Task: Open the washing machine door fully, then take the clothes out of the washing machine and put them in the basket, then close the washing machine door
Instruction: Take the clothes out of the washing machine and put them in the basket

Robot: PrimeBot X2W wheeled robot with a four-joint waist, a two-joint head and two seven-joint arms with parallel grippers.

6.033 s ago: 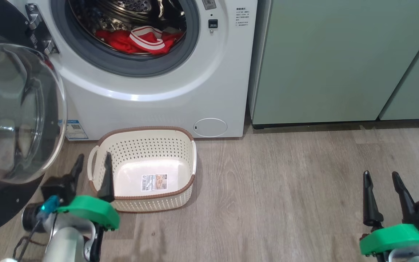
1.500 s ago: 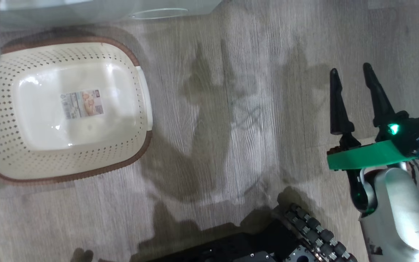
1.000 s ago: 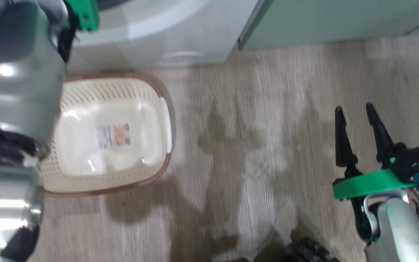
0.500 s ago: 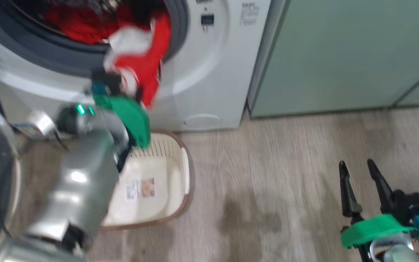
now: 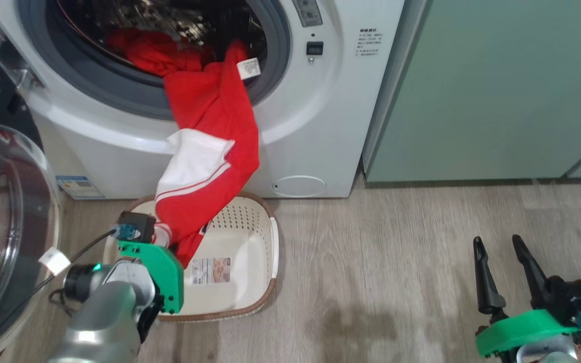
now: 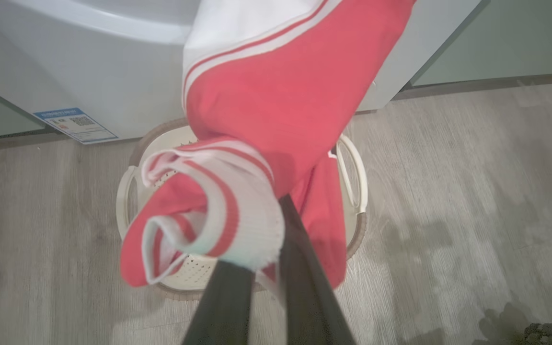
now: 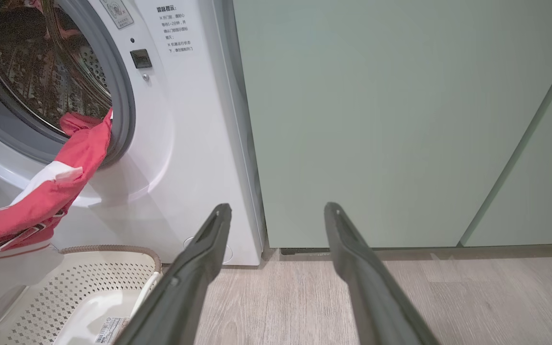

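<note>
The washing machine [image 5: 321, 101] stands with its door [image 5: 3, 227] swung open at the left. One of the clothes, a red jersey [image 5: 210, 151] with white trim, stretches from the drum over the grey gasket down to the basket [image 5: 250, 237]. My left gripper [image 6: 271, 239] is shut on its striped hem, just above the basket [image 6: 358, 211]. More red clothes [image 5: 144, 50] lie inside the drum. My right gripper [image 5: 497, 244] stands open and empty over the floor at the lower right; its fingers [image 7: 209, 249] point toward the washer's right edge.
Pale green cabinets [image 5: 497, 91] stand right of the washer. Wooden floor [image 5: 396, 262] spreads between the basket and my right gripper. The open door's clear bowl bulges close to my left forearm [image 5: 99, 317].
The head camera has swung up from the floor to the washer. My left gripper has pulled the red jersey out of the drum and down over the basket. The right gripper stays open.
</note>
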